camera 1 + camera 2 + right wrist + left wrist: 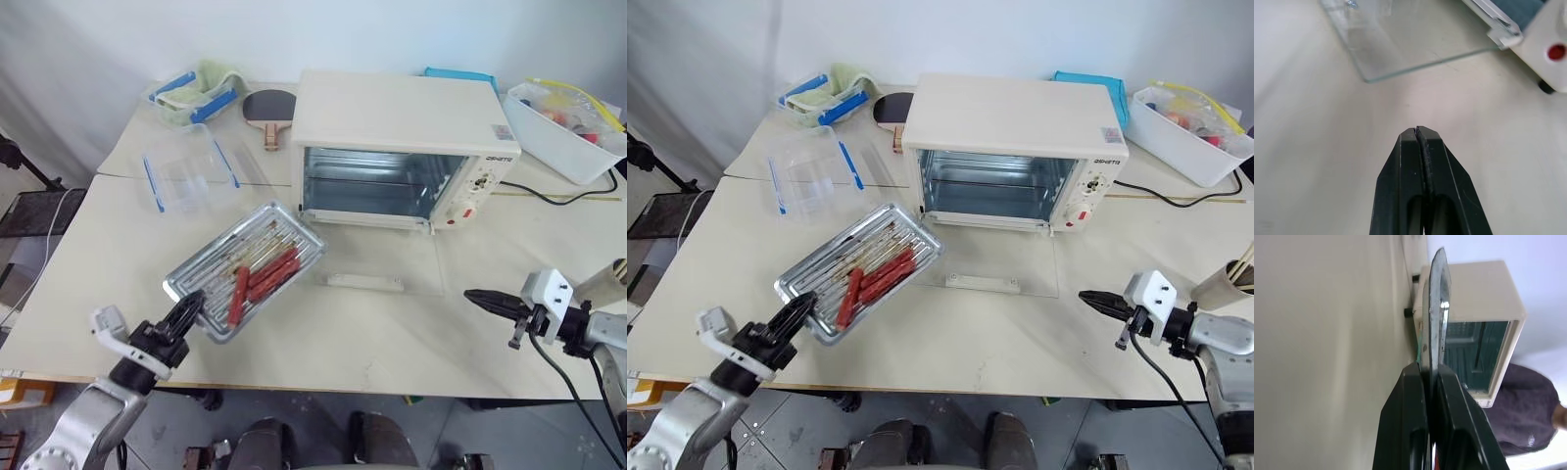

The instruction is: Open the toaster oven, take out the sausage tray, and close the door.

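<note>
The cream toaster oven [402, 122] stands at the back of the table, its inside bare. Its glass door [382, 264] lies folded down flat on the table, handle [364, 283] toward me. The silver sausage tray [245, 266] with several red sausages sits out in front of the oven, to its left. My left gripper [186, 313] is shut on the tray's near rim [1436, 308]. My right gripper [480, 297] hovers over the table right of the door, shut with nothing in it; its fingertips [1417, 130] meet.
A clear plastic container [188, 168] with blue clips lies behind the tray. A second clipped container with a green cloth [196, 93] and a paddle [269, 108] are at the back left. A white bin [563, 132] stands at the back right.
</note>
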Robot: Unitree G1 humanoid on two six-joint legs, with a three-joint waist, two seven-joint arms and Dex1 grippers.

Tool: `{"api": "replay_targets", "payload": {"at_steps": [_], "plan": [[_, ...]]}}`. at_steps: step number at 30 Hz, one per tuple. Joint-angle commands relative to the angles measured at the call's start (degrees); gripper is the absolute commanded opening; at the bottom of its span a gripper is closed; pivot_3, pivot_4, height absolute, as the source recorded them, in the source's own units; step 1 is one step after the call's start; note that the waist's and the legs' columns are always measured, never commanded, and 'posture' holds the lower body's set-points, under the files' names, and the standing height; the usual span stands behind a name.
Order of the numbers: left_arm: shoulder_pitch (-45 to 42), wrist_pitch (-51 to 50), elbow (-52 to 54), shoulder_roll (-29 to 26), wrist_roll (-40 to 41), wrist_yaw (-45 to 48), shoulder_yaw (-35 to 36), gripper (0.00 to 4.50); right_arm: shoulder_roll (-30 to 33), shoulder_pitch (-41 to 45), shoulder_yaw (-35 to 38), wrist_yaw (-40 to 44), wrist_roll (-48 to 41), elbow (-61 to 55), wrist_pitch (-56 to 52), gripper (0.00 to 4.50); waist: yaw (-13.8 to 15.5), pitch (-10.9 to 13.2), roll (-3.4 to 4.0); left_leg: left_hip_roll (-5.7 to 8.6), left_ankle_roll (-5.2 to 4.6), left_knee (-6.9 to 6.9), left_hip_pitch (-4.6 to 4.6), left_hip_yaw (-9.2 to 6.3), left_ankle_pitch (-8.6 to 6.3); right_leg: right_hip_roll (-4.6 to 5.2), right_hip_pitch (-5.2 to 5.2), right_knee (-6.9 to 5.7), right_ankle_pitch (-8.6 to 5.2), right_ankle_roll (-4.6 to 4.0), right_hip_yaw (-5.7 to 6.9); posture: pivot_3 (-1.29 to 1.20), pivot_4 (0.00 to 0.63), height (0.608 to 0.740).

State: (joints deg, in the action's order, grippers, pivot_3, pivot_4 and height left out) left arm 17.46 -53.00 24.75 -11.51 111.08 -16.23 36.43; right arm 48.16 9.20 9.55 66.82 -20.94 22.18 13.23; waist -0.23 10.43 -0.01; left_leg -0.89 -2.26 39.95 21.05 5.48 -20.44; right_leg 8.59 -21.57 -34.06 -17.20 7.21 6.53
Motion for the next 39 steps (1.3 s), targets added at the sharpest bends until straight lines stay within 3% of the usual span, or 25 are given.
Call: {"api": "replay_targets", "payload": {"at_steps": [1, 10, 19, 32, 38, 39], "plan": [[5.0, 3.7, 5.7, 0.6, 1.9, 3.3, -1.1, 0.0, -0.9, 3.0, 0.0, 1.1, 0.3, 3.2, -0.8, 0.03, 0.2, 0.0, 0.06, 0.0, 0.01, 0.0, 0.0, 0.0, -0.01, 0.01, 0.0, 0.02, 0.0, 0.0, 0.0, 0.0, 0.15, 0.74], [5.8, 16.0, 9.5, 7.2, 1.9, -0.5, -1.1, 0.0, -5.1, 9.9, -2.3, 3.5, 2.7, 13.8, 0.3, 0.03, 0.0, 0.0, 0.19, 0.03, 0.04, 0.0, 0.08, -0.05, -0.11, 0.05, 0.01, 0.19, -0.01, -0.02, -0.05, 0.0, 0.15, 0.74], [4.1, 16.8, 8.4, 8.0, 1.9, -1.2, -1.2, 0.0, -8.4, 12.6, 2.1, 10.1, -6.9, 9.8, -6.2, 0.03, 0.2, 0.0, 0.24, 0.0, 0.0, 0.03, 0.08, -0.03, -0.09, -0.04, 0.04, 0.17, 0.0, -0.01, 0.0, 0.0, 0.15, 0.74], [2.6, 7.9, 1.7, 2.8, 1.9, 3.7, 2.7, 0.0, -8.1, 14.3, 9.5, 3.7, -18.6, -9.9, -23.9, 0.03, 0.2, 0.0, 0.27, -0.03, 0.05, -0.02, 0.12, -0.09, -0.23, 0.0, -0.02, 0.2, -0.01, -0.02, 0.0, 0.0, 0.15, 0.74], [3.5, -3.1, -3.1, -8.1, 1.9, 12.3, -0.2, 0.0, -7.5, 11.4, 11.5, 0.9, -17.0, -14.9, -22.7, 0.03, 0.3, 0.0, 0.31, -0.01, 0.1, -0.07, 0.18, -0.12, -0.3, 0.0, -0.08, 0.23, -0.02, -0.03, -0.01, 0.0, 0.15, 0.74], [3.0, -5.0, -4.5, -10.7, 1.9, 13.3, -1.3, 0.0, -6.9, 9.5, 12.0, 1.2, -17.2, -16.3, -23.4, 0.19, 0.4, 0.0, 0.31, 0.0, 0.1, -0.1, 0.17, -0.12, -0.31, 0.0, -0.09, 0.22, -0.02, -0.04, -0.02, 0.0, 0.15, 0.74]]}}
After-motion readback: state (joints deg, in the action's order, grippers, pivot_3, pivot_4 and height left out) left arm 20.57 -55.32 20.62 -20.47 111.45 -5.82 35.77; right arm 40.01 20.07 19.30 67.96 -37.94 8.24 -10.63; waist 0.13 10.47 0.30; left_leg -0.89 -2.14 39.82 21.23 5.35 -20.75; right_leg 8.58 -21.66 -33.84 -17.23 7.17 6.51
